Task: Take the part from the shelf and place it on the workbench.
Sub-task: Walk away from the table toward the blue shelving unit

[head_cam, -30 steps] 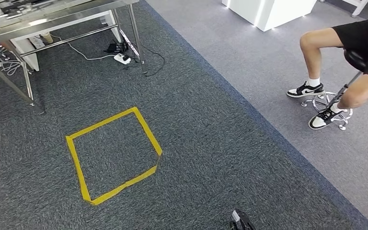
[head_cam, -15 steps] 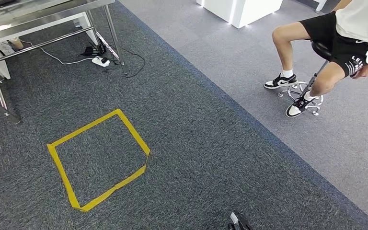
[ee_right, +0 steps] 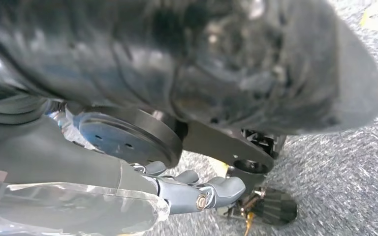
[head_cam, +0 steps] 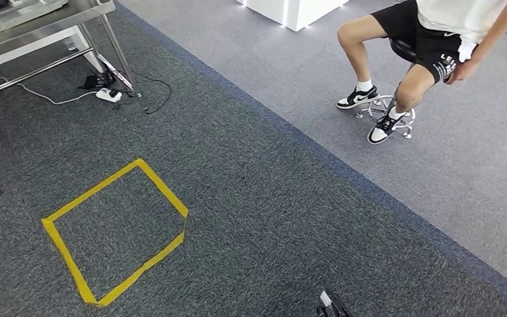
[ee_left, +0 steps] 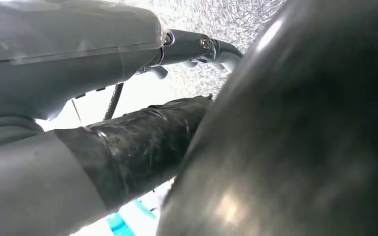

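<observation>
While both arms hang, the left hand (ee_left: pixel 197 46) and right hand (ee_right: pixel 202 191) show open fingers holding nothing I can make out. Neither part nor shelf is visible; the metal desk (head_cam: pixel 72 16) lies far ahead-left, beyond the yellow tape square (head_cam: pixel 115 231).

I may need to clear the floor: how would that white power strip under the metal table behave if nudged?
The power strip looks small and light, so it would likely slide on the carpet. Its cables would probably drag and tug it back, perhaps snagging the table leg.
</observation>
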{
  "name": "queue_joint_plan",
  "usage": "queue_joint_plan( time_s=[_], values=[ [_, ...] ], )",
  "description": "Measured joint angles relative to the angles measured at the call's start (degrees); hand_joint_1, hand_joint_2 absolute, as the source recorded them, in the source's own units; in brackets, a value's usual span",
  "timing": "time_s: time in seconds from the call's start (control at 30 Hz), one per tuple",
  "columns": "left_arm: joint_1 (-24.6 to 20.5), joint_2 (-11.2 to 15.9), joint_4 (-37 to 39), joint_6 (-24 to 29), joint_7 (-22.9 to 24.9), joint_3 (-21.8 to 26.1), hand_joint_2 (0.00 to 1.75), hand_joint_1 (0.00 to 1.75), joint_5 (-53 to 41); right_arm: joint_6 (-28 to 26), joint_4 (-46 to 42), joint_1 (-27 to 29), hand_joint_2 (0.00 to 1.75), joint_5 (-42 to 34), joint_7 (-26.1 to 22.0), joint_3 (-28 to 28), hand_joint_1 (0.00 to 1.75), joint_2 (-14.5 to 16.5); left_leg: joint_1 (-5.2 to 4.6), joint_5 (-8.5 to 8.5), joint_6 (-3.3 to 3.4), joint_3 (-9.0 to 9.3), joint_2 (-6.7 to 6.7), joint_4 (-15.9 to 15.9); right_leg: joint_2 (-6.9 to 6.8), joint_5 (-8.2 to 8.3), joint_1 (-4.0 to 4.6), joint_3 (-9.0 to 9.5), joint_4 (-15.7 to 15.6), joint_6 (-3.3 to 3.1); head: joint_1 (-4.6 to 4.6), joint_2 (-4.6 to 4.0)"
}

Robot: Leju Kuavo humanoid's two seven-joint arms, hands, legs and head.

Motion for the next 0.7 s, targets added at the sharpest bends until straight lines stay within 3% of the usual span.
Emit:
queue_joint_plan(
  time_s=[0.07, 0.13, 0.2, 0.23, 0.3, 0.33, 0.4, 0.43, 0.47, 0.5, 0.53, 0.6, 0.63, 0.7],
  values=[
    [0.2, 0.0, 0.0, 0.0, -0.3, 0.0, 0.0, 0.0, 0.0, 0.4, 0.0, -0.1, 0.0, -0.3, 0.0, 0.0, 0.0, 0.1, -0.01, 2.71, 0.5, 3.27, -1.98, -7.0, 1.15, 0.2, 0.05, -0.25, 0.2, 0.44, 0.02, 0.0],
    [0.3, 0.0, 0.0, 0.0, -0.6, 0.0, 0.0, 0.0, 0.1, 0.7, 0.1, -0.1, 0.0, -0.6, -0.1, 0.0, 0.0, 0.1, -0.14, 2.96, 0.8, 4.16, -2.99, -9.4, 2.0, 0.66, 0.0, -0.74, 0.2, 1.24, 0.01, 0.0],
    [0.2, 0.0, 0.0, 0.0, -1.0, 0.0, 0.0, 0.0, 0.1, 1.0, 0.2, 0.1, 0.0, -1.1, -0.1, 0.0, 0.0, 0.1, -0.09, 3.4, 1.27, 4.19, -2.22, -9.9, 2.56, 1.08, -0.1, -1.03, -0.1, 2.03, 0.02, 0.0],
    [0.2, -0.1, 0.0, 0.0, -1.0, 0.0, 0.0, 0.0, 0.1, 1.1, 0.3, 0.3, 0.0, -1.3, -0.2, 0.0, 0.0, 0.1, 0.0, 3.73, 1.59, 4.28, -1.72, -10.3, 2.11, 1.0, -0.06, -1.15, 0.1, 2.28, 0.03, 0.0],
    [0.2, -0.2, 0.0, 0.2, -0.9, 0.0, 0.0, 0.0, 0.1, 1.5, 0.4, 0.3, 0.0, -1.7, -0.2, 0.0, 0.0, 0.0, 0.17, 4.36, 2.31, 4.36, -0.54, -11.0, -0.19, -1.42, 0.05, -2.63, 3.4, 2.51, 0.17, 0.0],
    [0.3, -0.2, 0.0, 0.3, -0.9, 0.0, 0.0, 0.0, 0.1, 1.8, 0.5, 0.2, 0.0, -1.9, -0.3, 0.0, 0.0, 0.0, 0.07, 4.49, 2.5, 4.28, 0.04, -11.1, -1.31, -3.43, 0.13, -4.09, 6.8, 2.63, 0.23, 0.0],
    [0.4, -0.2, 0.0, 0.4, -1.0, 0.0, 0.0, 0.0, 0.1, 2.4, 0.6, 0.2, 0.0, -2.3, -0.5, 0.0, 0.0, 0.1, -0.07, 4.58, 2.68, 4.0, 1.26, -11.1, -2.04, -7.07, 0.13, -7.26, 14.4, 2.88, 0.28, 0.0],
    [0.4, -0.2, 0.0, 0.4, -1.1, 0.0, 0.0, 0.0, 0.1, 2.8, 0.7, 0.2, 0.0, -2.5, -0.7, 0.0, 0.0, 0.1, -0.1, 4.59, 2.69, 3.91, 1.84, -11.0, -2.11, -7.59, 0.09, -7.92, 16.5, 2.97, 0.28, 0.0],
    [0.4, -0.2, 0.0, 0.5, -1.2, 0.0, 0.0, 0.0, 0.1, 3.1, 0.9, 0.3, 0.0, -2.6, -0.8, 0.0, 0.0, 0.1, -0.11, 4.58, 2.67, 3.86, 2.36, -10.9, -2.2, -7.01, 0.05, -7.47, 16.3, 3.01, 0.27, 0.0],
    [0.4, -0.2, 0.0, 0.5, -1.2, 0.0, 0.0, 0.0, 0.1, 3.4, 1.0, 0.3, 0.0, -2.8, -0.9, 0.0, 0.0, 0.1, -0.11, 4.54, 2.61, 3.85, 2.78, -10.8, -2.38, -5.5, 0.01, -5.86, 13.8, 3.01, 0.28, 0.0],
    [0.3, -0.2, 0.0, 0.5, -1.2, 0.0, 0.0, 0.0, 0.1, 3.7, 1.2, 0.3, 0.0, -3.0, -1.0, 0.0, 0.0, 0.1, -0.1, 4.45, 2.47, 3.85, 3.12, -10.6, -2.82, -3.59, -0.02, -3.43, 9.8, 2.97, 0.29, 0.0],
    [0.2, -0.2, 0.0, 0.5, -1.1, 0.0, 0.0, 0.0, 0.1, 4.2, 1.6, 0.3, 0.0, -3.4, -1.1, 0.0, 0.0, 0.1, -0.38, 4.09, 1.88, 3.7, 3.63, -10.1, -4.2, -1.44, 0.21, 0.6, 2.4, 2.56, 0.27, 0.0],
    [0.2, -0.2, 0.0, 0.5, -1.1, -0.1, 0.0, 0.0, 0.1, 4.5, 1.7, 0.3, 0.0, -3.7, -1.1, 0.0, 0.0, 0.2, -0.53, 3.96, 1.56, 3.62, 3.86, -9.9, -4.6, -1.16, 0.34, 1.47, 0.5, 2.23, 0.2, 0.0],
    [0.0, -0.2, 0.0, 0.4, -1.1, -0.1, 0.0, 0.0, 0.1, 4.8, 2.1, 0.3, 0.0, -4.2, -1.2, 0.0, 0.0, 0.4, -0.66, 3.92, 1.04, 3.55, 4.34, -9.7, -4.24, -1.22, 0.53, 1.34, 0.0, 1.46, 0.09, 0.0]
  ],
)
